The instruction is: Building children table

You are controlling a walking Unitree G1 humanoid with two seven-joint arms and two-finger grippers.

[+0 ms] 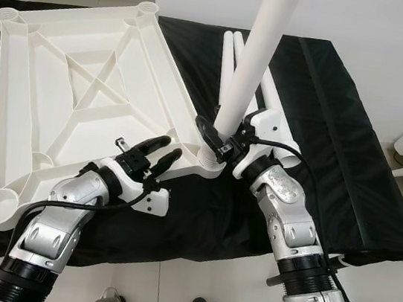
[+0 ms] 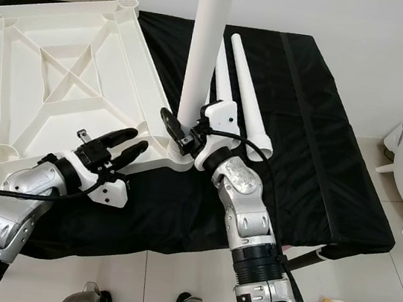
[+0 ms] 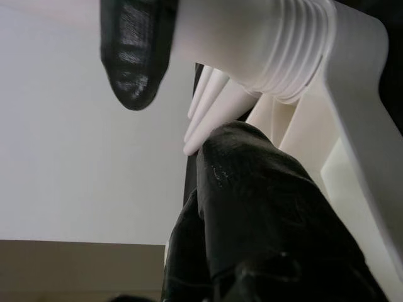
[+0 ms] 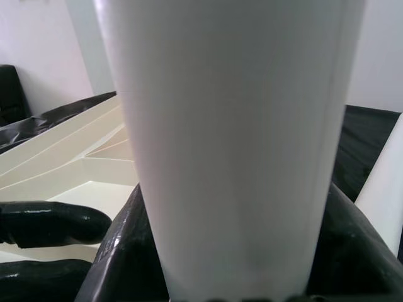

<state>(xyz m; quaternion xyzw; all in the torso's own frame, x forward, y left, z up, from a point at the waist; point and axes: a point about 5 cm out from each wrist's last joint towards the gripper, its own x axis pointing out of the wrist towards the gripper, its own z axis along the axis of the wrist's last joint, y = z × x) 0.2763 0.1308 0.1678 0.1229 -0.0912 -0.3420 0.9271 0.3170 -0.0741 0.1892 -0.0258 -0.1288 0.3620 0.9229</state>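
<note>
While the left hand [image 1: 162, 154] lay at the near edge of the upturned white tabletop [image 1: 67, 94], its two black fingers [image 1: 150, 144] were spread a little, both above the rim, beside the near corner socket [image 1: 210, 166]. Just beyond it, the right hand [image 1: 215, 134] was clamped round the foot of a white table leg [image 1: 265, 47], which stood upright in that corner socket and rose out of the top of the picture. The tabletop lay underside up, ribs showing, on a surface draped in black cloth [image 1: 326, 116]. Farther back, more white legs [image 2: 244, 89] lay flat on the cloth, side by side, just behind the upright one.
</note>
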